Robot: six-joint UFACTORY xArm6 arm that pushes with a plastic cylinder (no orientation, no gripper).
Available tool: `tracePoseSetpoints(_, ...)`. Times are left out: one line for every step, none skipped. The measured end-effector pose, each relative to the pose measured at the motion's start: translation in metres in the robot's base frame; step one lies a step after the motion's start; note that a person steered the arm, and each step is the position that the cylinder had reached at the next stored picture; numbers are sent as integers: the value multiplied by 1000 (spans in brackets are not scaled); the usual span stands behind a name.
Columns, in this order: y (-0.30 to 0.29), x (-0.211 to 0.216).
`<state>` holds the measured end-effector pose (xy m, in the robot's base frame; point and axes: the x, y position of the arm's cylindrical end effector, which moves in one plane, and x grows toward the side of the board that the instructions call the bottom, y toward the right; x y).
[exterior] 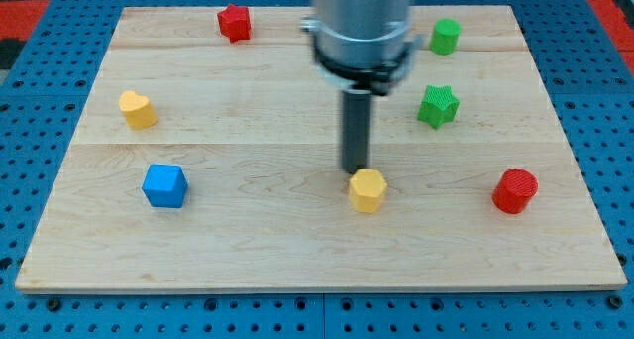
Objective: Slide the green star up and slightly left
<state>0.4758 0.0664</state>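
Observation:
The green star [437, 106] lies on the wooden board [248, 240] at the view's right, below the green cylinder [445, 36]. My tip [355, 170] stands near the board's middle, touching or just above the upper left edge of the yellow hexagon [368, 190]. The tip is to the left of and below the green star, well apart from it.
A red star [235, 23] lies at the view's top. A yellow block [138, 110] is at the left, a blue cube [164, 185] below it. A red cylinder [515, 190] is at the lower right. The arm's grey body [361, 27] hangs over the top middle.

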Motion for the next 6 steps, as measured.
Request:
tracePoseSetpoints(55,-16)
tracePoseSetpoints(82,-33)
tracePoseSetpoints(111,-47)
tracePoseSetpoints(111,-69)
tracePoseSetpoints(75,-88)
tracePoseSetpoints(32,-101)
